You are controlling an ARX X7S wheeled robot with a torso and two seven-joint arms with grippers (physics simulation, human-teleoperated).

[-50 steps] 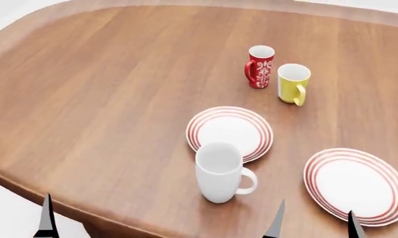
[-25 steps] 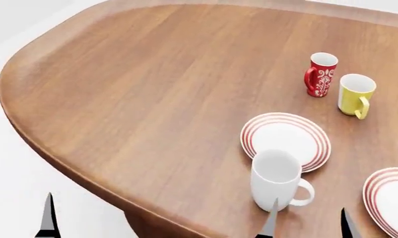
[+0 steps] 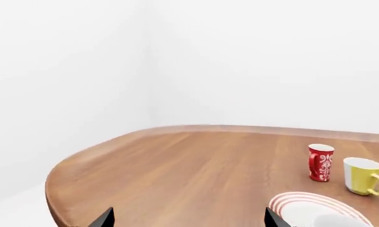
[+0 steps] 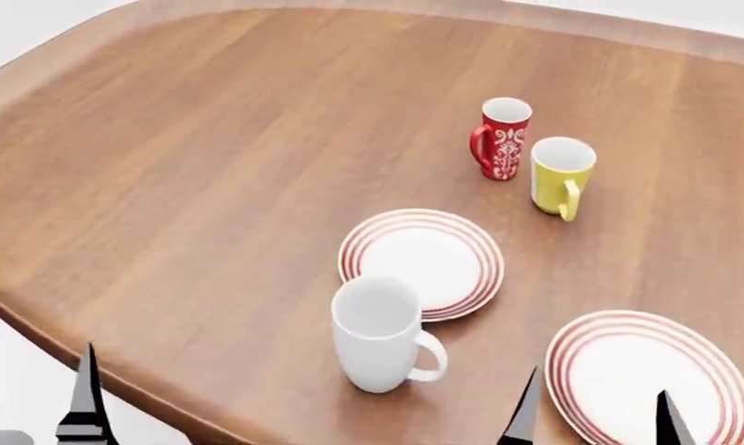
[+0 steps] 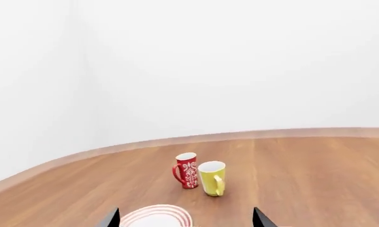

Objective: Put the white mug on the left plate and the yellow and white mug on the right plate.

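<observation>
Table (image 4: pixel 198 139): I am looking down on its wooden top.
Left plate (image 4: pixel 422 260): lying bare, just beyond the white mug (image 4: pixel 378 336).
White mug: standing upright between my two grippers, handle pointing toward my right side.
Right gripper (image 4: pixel 591 422): nearer arm; fingers standing apart, holding nothing.
Left gripper (image 3: pixel 187 218): fingers apart.
</observation>
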